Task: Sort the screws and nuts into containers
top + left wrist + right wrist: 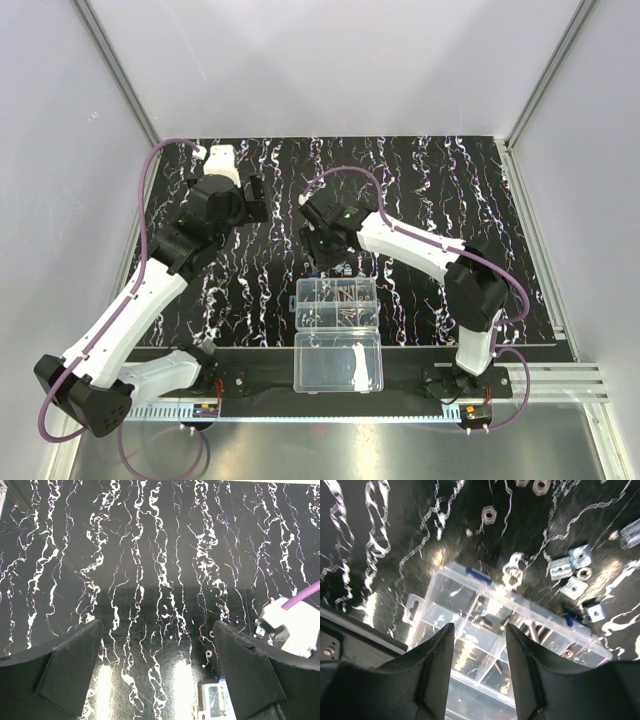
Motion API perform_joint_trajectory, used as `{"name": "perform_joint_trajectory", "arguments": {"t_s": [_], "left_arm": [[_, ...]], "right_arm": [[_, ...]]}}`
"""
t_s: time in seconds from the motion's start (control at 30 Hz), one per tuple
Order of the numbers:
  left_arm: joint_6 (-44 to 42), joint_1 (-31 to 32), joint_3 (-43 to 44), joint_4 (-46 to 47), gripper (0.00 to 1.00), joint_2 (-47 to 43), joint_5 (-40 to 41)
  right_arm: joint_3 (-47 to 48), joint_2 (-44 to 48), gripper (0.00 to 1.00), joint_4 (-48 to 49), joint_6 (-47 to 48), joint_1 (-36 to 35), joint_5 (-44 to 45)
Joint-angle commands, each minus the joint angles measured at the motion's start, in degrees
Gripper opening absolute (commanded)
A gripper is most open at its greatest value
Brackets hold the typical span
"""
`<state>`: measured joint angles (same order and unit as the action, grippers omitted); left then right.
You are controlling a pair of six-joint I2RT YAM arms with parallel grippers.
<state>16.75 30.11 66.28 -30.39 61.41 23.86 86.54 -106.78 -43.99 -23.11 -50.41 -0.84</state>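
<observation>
A few screws (532, 629) are lying flat inside the containers (445, 597), in the middle compartments of the clear organizer box. The longer ones are resting side by side with their long axes roughly parallel, slanting against the thin dividers. Which end is the head is too small to tell. The box is sitting at the near middle of the mat (150, 555), its long side running left to right in the top view. Its undivided lid half (338, 362) is lying open on the near side.

The nuts (489, 515) are lying loose on the mat just beyond the box's far edge, flat with their holes facing up. Some square metal pieces (561, 568) are lying near them.

The right gripper (480, 650) is hovering over the box's far left part, its fingers standing apart with nothing between them. The left gripper (157, 675) is hanging over the mat, left of the box and well apart from it. Its fingers (70, 670) are spread wide and holding nothing.
</observation>
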Motion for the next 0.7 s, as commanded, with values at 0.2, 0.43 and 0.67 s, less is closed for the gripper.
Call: {"name": "perform_joint_trajectory", "arguments": {"t_s": [0.2,0.43,0.67], "left_arm": [[0.12,0.13,1.84,2.0,0.99,-1.2,1.1],[0.12,0.13,1.57,2.35,0.99,-1.38,0.84],[0.03,0.13,1.48,2.53,0.99,-0.68,0.49]], "right_arm": [[17.93,-10.8,0.51,-1.45,0.87,5.33,8.9],[21.48,-17.76,0.51,-1.8,1.67,5.94,13.23],[11.3,-11.09,0.53,1.27,2.1,9.81,10.42]]}}
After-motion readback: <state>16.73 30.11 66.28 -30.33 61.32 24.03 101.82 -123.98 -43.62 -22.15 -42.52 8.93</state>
